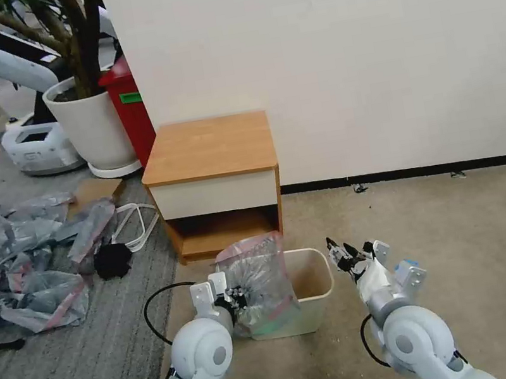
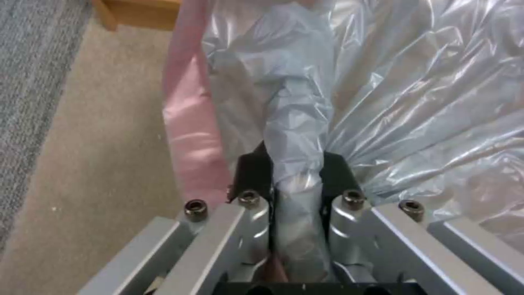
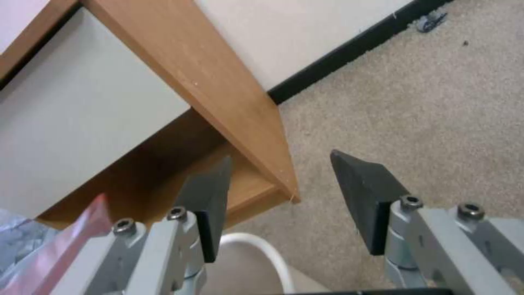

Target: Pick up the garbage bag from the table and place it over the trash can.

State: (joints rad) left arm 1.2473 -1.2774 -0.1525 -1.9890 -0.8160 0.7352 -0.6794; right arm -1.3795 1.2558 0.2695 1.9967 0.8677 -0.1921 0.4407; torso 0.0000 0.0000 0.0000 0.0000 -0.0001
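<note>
Left claw (image 1: 235, 296) pinches the garbage bag (image 1: 258, 281) over the trash can (image 1: 309, 283); right claw (image 1: 348, 256) hangs open beside its rim.

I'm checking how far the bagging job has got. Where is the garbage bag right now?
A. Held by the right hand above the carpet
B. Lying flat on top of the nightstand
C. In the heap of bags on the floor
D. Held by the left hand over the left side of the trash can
D: the left hand is shut on the garbage bag, which hangs over the left side of the trash can, while the right hand is open and holds nothing.
</note>
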